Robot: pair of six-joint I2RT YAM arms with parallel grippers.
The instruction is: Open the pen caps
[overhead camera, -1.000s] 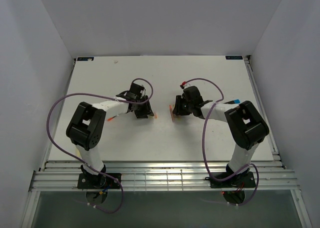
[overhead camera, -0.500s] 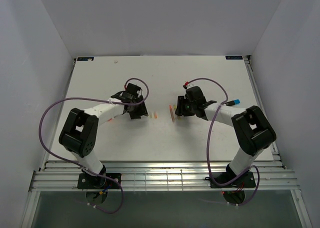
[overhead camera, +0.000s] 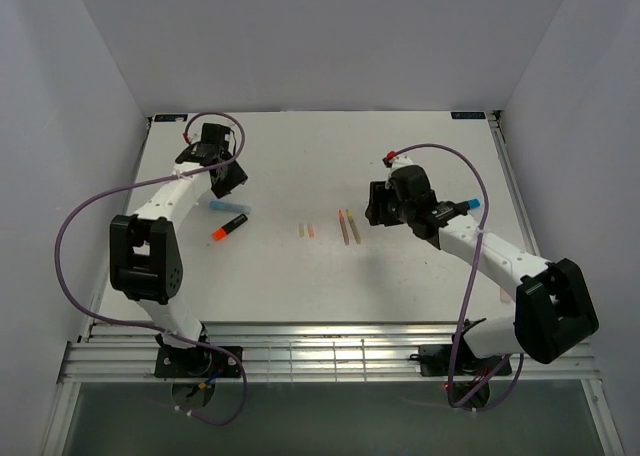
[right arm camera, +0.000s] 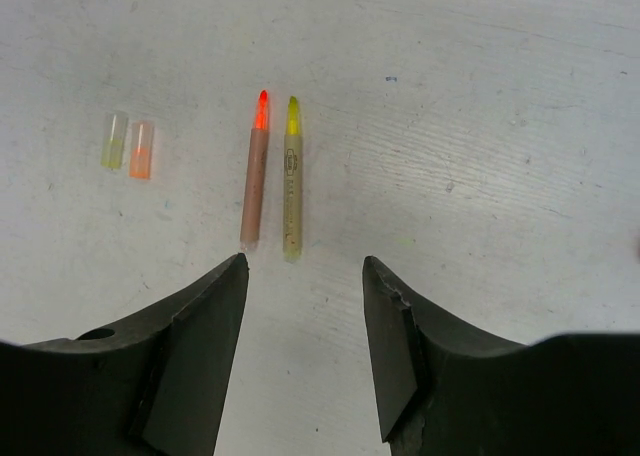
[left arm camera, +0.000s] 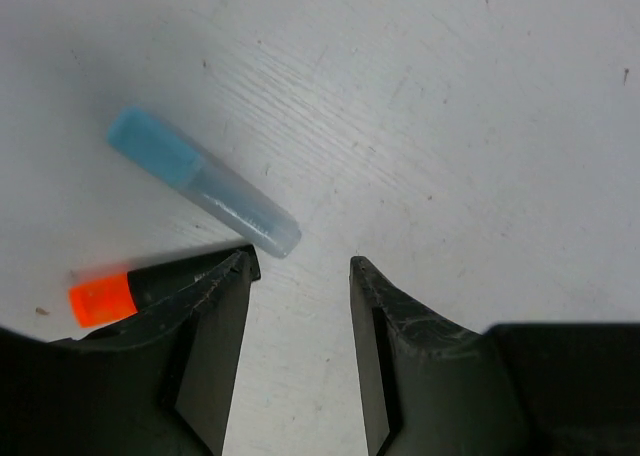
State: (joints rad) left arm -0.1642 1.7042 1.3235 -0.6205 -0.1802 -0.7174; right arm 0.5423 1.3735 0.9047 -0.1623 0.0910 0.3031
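Ahead-left of right gripper (right arm camera: 305, 266), yellow cap (right arm camera: 113, 140), orange cap (right arm camera: 141, 149)

pale yellow cap (right arm camera: 114, 140) and orange cap (right arm camera: 141, 149) flat, side by side

The white bench (overhead camera: 400, 276) looks scuffed, with fine scratches across its top. Around the middle, a little toward the right edge, two thin stick pens lie side by side and parallel, nearly touching. One is tan with an orange-red tip (right arm camera: 254, 181) and the other pale with a yellow tip (right arm camera: 292, 186); both tips point to the far edge. Over by the left edge lies a black marker with an orange end (overhead camera: 229, 228). Just beyond it, toward the far edge, is a pale blue see-through marker barrel (overhead camera: 225, 207), close to it but not touching. Plain white walls (overhead camera: 300, 36) rise on three sides. A slatted metal rail (overhead camera: 330, 351) runs along the near edge.
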